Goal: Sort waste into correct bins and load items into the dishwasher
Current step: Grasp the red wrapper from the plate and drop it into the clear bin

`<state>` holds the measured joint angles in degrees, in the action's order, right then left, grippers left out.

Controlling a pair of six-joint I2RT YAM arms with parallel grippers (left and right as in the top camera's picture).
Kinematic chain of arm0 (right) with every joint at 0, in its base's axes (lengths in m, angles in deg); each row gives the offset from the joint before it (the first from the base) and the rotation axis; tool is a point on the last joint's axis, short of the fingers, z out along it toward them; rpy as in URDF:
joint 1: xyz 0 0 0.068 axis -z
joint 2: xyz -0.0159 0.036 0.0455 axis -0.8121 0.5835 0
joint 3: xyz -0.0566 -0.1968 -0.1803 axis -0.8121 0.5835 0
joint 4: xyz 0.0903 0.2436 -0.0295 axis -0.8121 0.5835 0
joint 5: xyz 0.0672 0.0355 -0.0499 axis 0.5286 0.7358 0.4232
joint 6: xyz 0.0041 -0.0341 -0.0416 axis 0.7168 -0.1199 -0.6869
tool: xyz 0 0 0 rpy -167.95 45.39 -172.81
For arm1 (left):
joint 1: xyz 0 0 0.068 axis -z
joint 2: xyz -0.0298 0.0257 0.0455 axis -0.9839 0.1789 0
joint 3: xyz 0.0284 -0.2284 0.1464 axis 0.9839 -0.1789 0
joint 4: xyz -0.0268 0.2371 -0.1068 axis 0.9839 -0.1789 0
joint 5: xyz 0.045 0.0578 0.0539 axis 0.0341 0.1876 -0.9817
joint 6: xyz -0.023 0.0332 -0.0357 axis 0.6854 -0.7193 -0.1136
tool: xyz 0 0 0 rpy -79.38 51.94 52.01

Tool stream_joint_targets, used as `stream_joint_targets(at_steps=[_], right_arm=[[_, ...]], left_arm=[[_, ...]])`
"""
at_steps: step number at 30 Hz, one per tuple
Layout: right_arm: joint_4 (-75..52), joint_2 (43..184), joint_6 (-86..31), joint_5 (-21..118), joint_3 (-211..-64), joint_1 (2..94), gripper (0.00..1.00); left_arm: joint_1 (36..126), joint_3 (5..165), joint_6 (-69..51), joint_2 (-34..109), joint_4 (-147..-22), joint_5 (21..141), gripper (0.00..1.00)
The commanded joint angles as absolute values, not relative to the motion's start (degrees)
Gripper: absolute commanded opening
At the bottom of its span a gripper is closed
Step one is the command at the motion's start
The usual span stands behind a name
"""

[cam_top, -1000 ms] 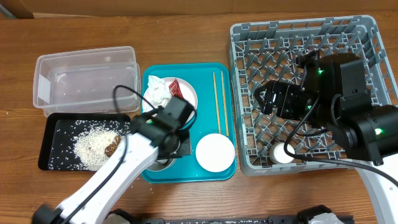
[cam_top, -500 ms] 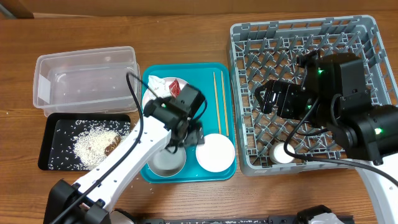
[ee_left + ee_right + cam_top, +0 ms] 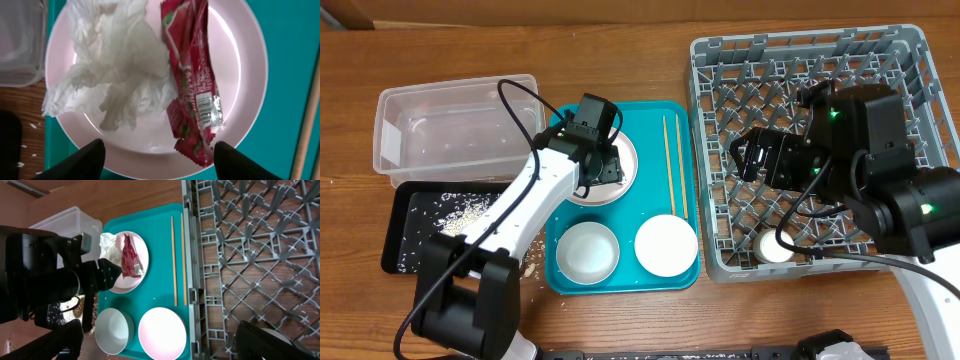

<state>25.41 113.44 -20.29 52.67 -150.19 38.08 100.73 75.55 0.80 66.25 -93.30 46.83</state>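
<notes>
Left gripper (image 3: pixel 161 162) open and empty, hovering over the white plate (image 3: pixel 240 50) on the teal tray (image 3: pixel 281 30); red sauce packet (image 3: pixel 192 85) lies beside the napkin (image 3: pixel 112 75), long axis crosswise to the jaw gap, so pinch its narrow width

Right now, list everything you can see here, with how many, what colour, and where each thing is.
table: 1, brown wood, under everything
clear tub: 1, clear, far left
black tray: 1, black, in front of the tub
rice: loose grains, white, in the black tray, a few beside it
teal tray: 1, teal, centre
plate: 1, white, back of teal tray
napkin: 1, white, on plate
sauce packet: 1, red, on plate beside napkin
chopsticks: 2, wood, teal tray's right side
grey bowl: 1, pale grey, front of teal tray
white bowl: 1, white, beside it
dish rack: 1, grey, right
cup: 1, white, in rack
left gripper: open, above plate
right gripper: open, above rack
</notes>
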Motion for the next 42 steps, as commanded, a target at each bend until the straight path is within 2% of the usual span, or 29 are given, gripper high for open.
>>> stream_joint_targets(at_steps=[1, 6, 10, 13, 15, 17, 19, 25, 30, 34, 39, 40, 42], right_arm=[[25.3, 114.9, -20.3, 52.5, -151.0, 37.8, 0.99], [26.0, 117.4, -20.3, 53.7, -151.0, 37.9, 0.99], [26.3, 118.3, -20.3, 53.9, -151.0, 37.9, 0.98], [27.0, 118.3, -20.3, 54.0, -151.0, 37.9, 0.98], [27.2, 118.3, -20.2, 54.2, -151.0, 37.9, 0.98], [27.2, 118.3, -20.2, 54.6, -151.0, 37.9, 0.97], [27.3, 118.3, -20.3, 55.0, -151.0, 37.9, 0.97], [28.1, 118.3, -20.3, 55.4, -151.0, 37.9, 0.96], [28.1, 118.3, -20.3, 55.4, -151.0, 37.9, 0.96], [28.0, 118.3, -20.3, 55.4, -151.0, 37.9, 0.96], [27.8, 118.3, -20.2, 55.4, -151.0, 37.9, 0.96], [27.8, 118.3, -20.2, 55.4, -151.0, 37.9, 0.96], [28.1, 118.3, -20.3, 55.5, -151.0, 37.9, 0.96]], left_arm=[[100.7, 77.0, -1.3, 64.9, -94.0, 49.5, 0.71], [100.9, 77.0, -1.7, 64.8, -89.7, 51.0, 0.71], [101.3, 77.0, -1.7, 68.5, -86.9, 50.5, 0.59], [101.3, 77.0, -1.7, 72.3, -85.9, 51.8, 0.54], [101.3, 77.0, -1.6, 74.0, -85.1, 54.2, 0.39], [101.0, 77.1, -0.9, 74.4, -84.3, 58.5, 0.16], [100.5, 78.4, -0.4, 73.7, -85.0, 62.9, 0.04], [96.1, 90.0, 1.1, 68.7, -98.3, 61.7, 0.04], [90.5, 98.7, 1.0, 65.0, -109.8, 50.6, 0.04], [85.0, 99.6, -0.7, 64.4, -111.3, 42.7, 0.04], [80.1, 99.0, -1.5, 68.8, -108.9, 42.3, 0.04], [79.5, 99.0, -1.6, 69.8, -108.2, 42.3, 0.08], [78.4, 99.0, -1.5, 71.3, -107.6, 43.0, 0.38]])
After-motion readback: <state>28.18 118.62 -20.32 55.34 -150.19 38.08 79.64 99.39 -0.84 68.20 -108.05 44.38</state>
